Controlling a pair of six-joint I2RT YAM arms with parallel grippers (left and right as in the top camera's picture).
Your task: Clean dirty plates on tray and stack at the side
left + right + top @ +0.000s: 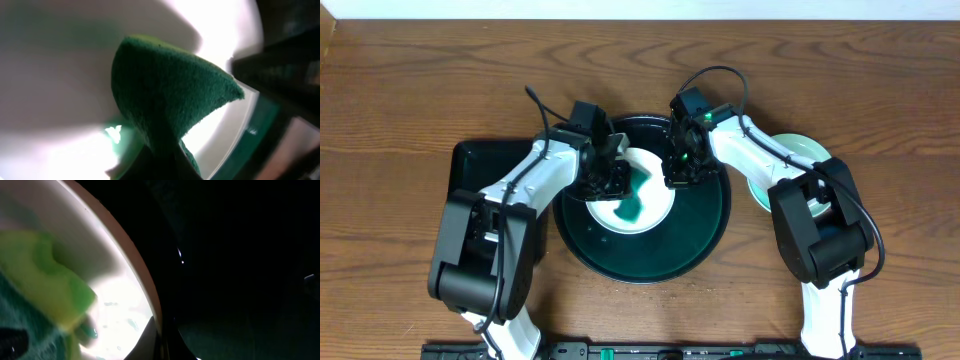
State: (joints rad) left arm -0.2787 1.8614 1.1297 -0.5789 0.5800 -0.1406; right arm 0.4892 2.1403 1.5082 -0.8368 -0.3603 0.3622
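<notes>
A white plate [658, 196] with a green smear [635, 207] lies on the back half of the round black tray [660, 255]. My left gripper [608, 178] is shut on a green sponge [170, 90] and presses it on the plate's middle. My right gripper [677, 172] is shut on the plate's right rim [135, 265], one finger inside it and one outside. The sponge also shows in the right wrist view [45, 280]. Pale mint-green plates [800, 155] lie on the table to the right of the tray, partly hidden by the right arm.
A rectangular black tray [480, 165] sits on the wooden table just left of the round tray, under the left arm. The table's front edge carries a black rail [650, 350].
</notes>
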